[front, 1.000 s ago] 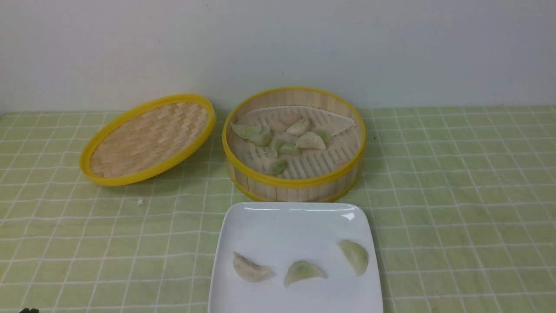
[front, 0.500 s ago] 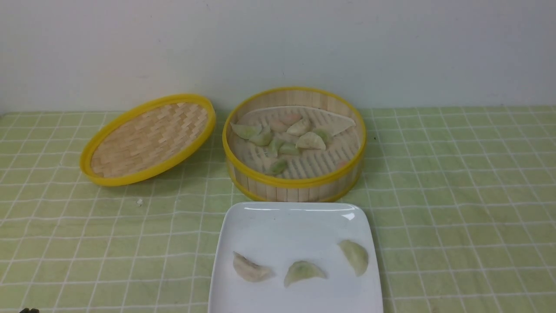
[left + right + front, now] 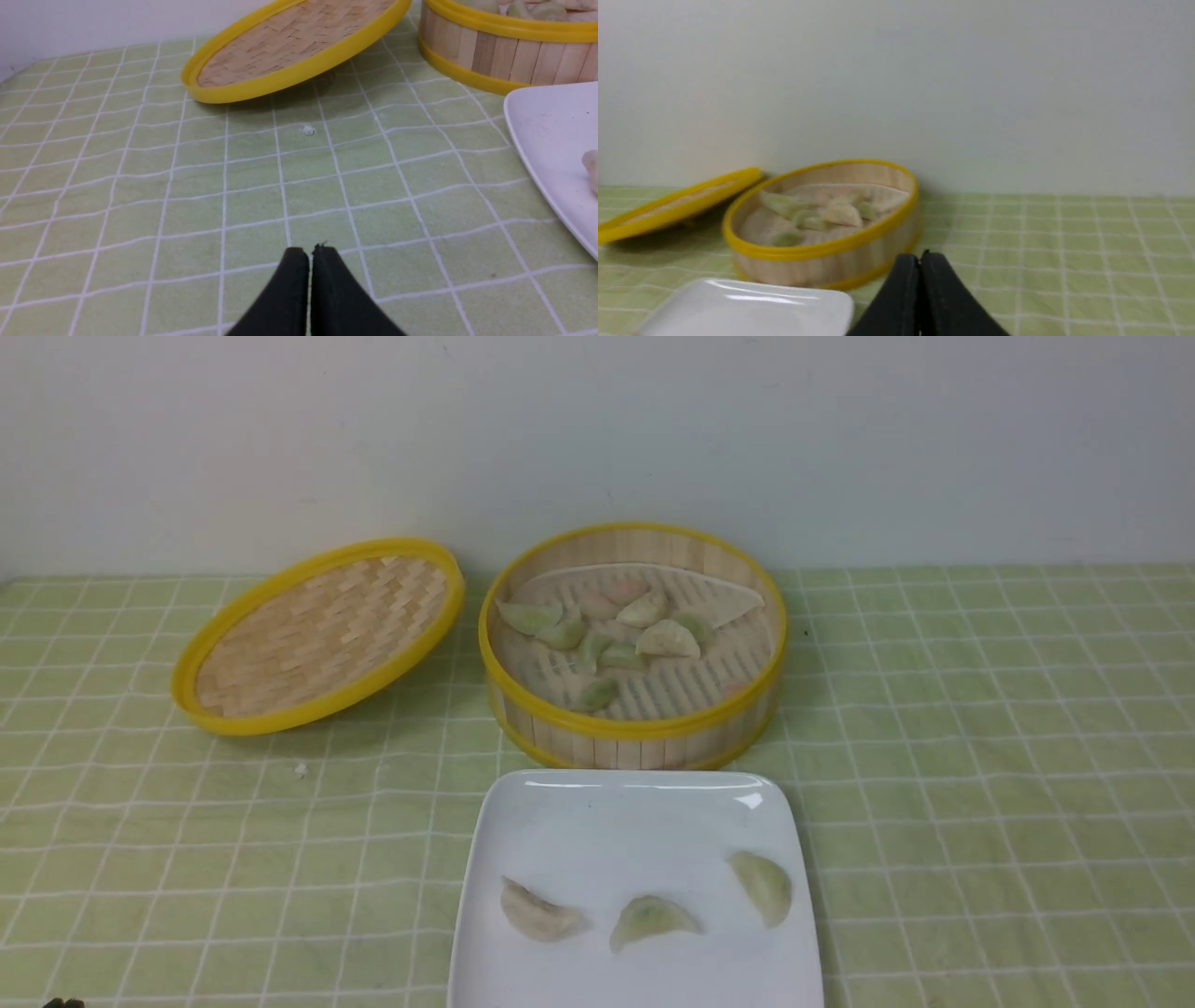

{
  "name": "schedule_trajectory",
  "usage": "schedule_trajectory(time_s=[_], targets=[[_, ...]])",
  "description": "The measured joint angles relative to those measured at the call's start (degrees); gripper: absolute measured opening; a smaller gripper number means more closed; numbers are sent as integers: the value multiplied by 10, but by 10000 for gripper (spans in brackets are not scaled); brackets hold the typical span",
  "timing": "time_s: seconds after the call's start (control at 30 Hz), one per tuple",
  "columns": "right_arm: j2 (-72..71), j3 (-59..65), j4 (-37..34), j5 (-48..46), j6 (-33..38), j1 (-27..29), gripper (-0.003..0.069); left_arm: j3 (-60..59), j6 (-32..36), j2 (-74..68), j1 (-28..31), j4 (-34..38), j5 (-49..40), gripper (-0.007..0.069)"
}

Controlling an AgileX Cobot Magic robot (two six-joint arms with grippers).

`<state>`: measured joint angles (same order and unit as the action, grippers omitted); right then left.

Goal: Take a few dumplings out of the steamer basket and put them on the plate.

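The steamer basket (image 3: 633, 726) stands at the back middle with several dumplings (image 3: 667, 639) inside. In front of it lies the white plate (image 3: 607, 812) holding three dumplings: a beige one (image 3: 537, 910), a green one (image 3: 651, 919) and a pale green one (image 3: 764, 887). My left gripper (image 3: 309, 252) is shut and empty, low over the cloth to the left of the plate (image 3: 542, 135). My right gripper (image 3: 920, 256) is shut and empty, to the right of the basket (image 3: 822, 252) and plate (image 3: 752, 303). Only a dark tip of the left gripper (image 3: 62, 1002) shows in the front view.
The shallow woven lid (image 3: 317, 635) leans tilted to the left of the basket. A small white crumb (image 3: 300, 769) lies on the green checked cloth (image 3: 980, 756). A white wall closes the back.
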<state>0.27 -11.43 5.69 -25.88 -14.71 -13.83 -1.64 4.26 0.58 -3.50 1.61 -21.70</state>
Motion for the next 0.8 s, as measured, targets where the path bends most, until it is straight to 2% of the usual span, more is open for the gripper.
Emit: schedule_trajectory(time_s=[0.23,0.8], targets=[[-8,123,6,14,4,102,-15,0,0,0,0,0,0,-6],[-8,125,7,31,10,110,-15,0,0,0,0,0,0,-6]])
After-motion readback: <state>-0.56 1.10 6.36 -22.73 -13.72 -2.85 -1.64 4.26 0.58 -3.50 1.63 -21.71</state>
